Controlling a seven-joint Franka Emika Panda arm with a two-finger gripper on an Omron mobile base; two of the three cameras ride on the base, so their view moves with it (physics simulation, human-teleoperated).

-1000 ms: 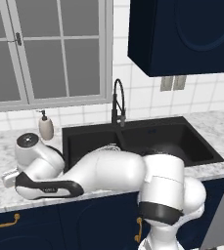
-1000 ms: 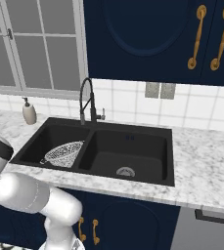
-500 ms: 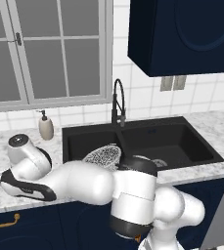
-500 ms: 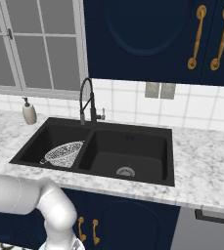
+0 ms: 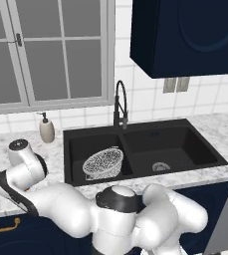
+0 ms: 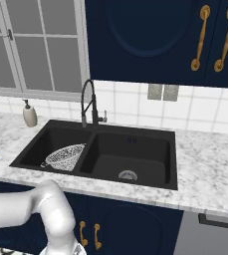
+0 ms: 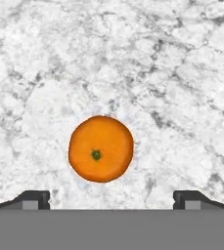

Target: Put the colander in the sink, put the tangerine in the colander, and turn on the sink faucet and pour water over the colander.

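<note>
On the left, our gripper [image 7: 111, 197] hangs over the marble counter [image 7: 182, 73] with its 2 fingers spread fully wide and holding nothing. The tangerine [image 7: 100, 149] sits on the counter between them, stem up. We judge it light, round, smooth and prone to roll, so we would pinch across its widest middle. Further right, the colander [image 5: 103, 163] rests tilted in the sink [image 5: 185, 144]'s left basin.

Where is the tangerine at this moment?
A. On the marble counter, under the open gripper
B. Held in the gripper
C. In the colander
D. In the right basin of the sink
A: the hand view shows the tangerine lying on the marble counter, with the gripper open and apart from it.
</note>
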